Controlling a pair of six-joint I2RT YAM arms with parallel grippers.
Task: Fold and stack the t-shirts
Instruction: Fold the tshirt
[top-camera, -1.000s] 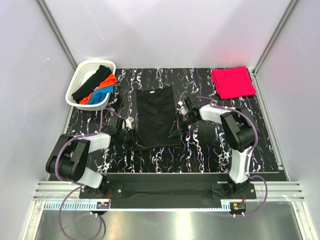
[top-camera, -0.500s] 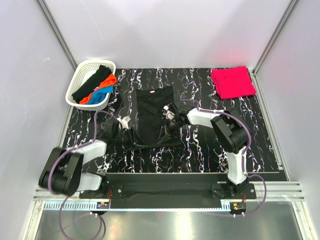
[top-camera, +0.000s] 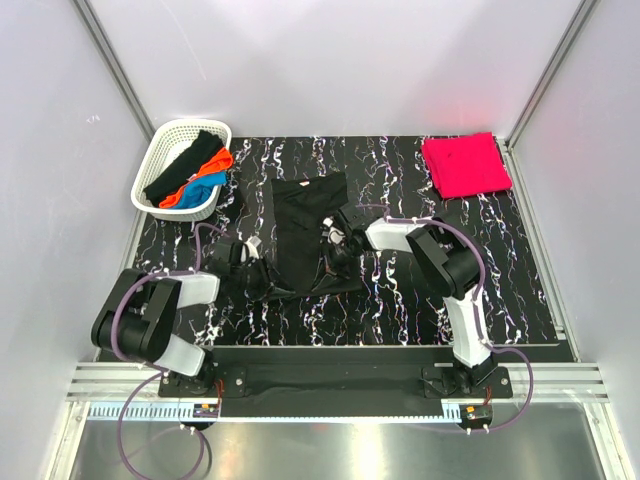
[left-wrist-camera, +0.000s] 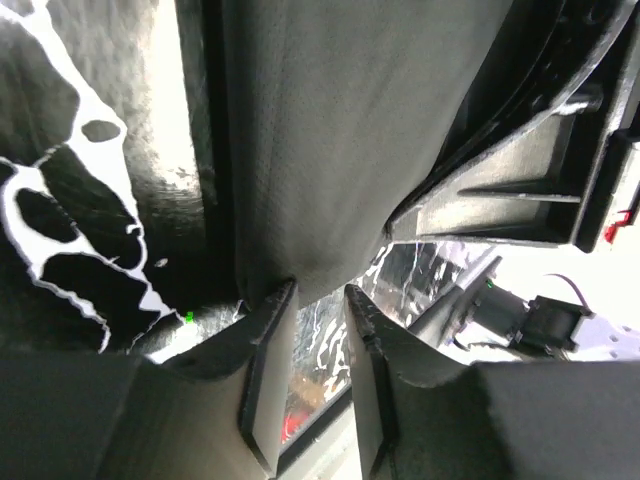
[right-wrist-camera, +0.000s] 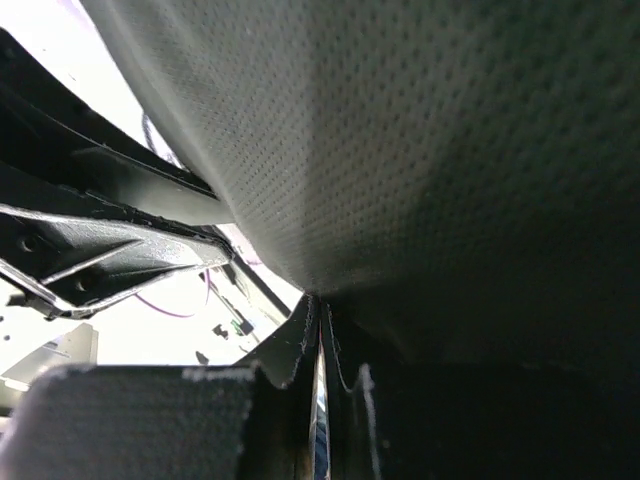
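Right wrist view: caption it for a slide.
Right end effector shut on a fold of the black t-shirt.

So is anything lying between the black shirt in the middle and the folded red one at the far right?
Nothing visible does. Only bare tabletop lies between the black shirt and the folded red shirt; the right arm sits nearer than that path.

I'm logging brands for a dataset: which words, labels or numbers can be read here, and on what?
None: no text can be read in any view.
The black t-shirt, red t-shirt, white basket and table show no writing.
The small parts by the arms' bases are too small to read.
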